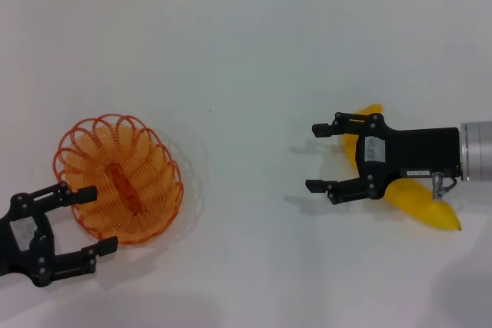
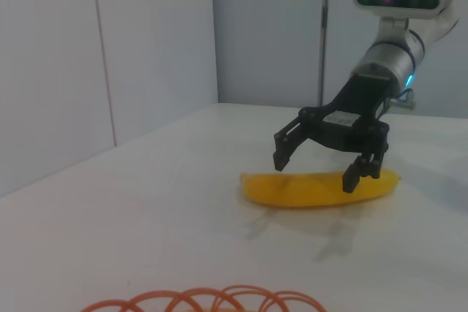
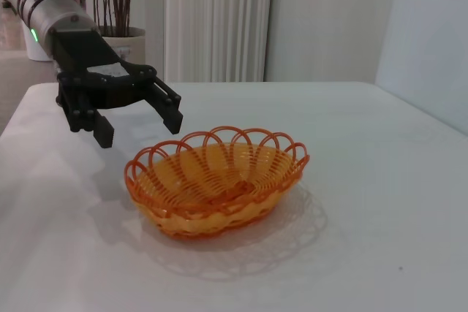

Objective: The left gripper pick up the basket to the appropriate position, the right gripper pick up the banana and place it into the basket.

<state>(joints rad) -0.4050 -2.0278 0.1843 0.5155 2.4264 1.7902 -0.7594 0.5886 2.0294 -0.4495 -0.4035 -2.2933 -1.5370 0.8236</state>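
Note:
The orange wire basket (image 1: 119, 178) sits empty on the white table at the left; it also shows in the right wrist view (image 3: 219, 180), and its rim shows in the left wrist view (image 2: 205, 301). My left gripper (image 1: 94, 219) is open at the basket's near-left rim, one finger over the rim; in the right wrist view (image 3: 139, 128) it hovers just off the rim. The yellow banana (image 1: 419, 205) lies at the right, partly hidden under my right gripper (image 1: 317, 157). That gripper is open and empty, its fingers reaching past the banana (image 2: 292, 189) toward the table's middle; it also shows in the left wrist view (image 2: 316, 172).
The white table (image 1: 246, 59) stretches between basket and banana. A tiled wall runs along its far edge. A potted plant (image 3: 117, 5) and a curtain stand beyond the table in the right wrist view.

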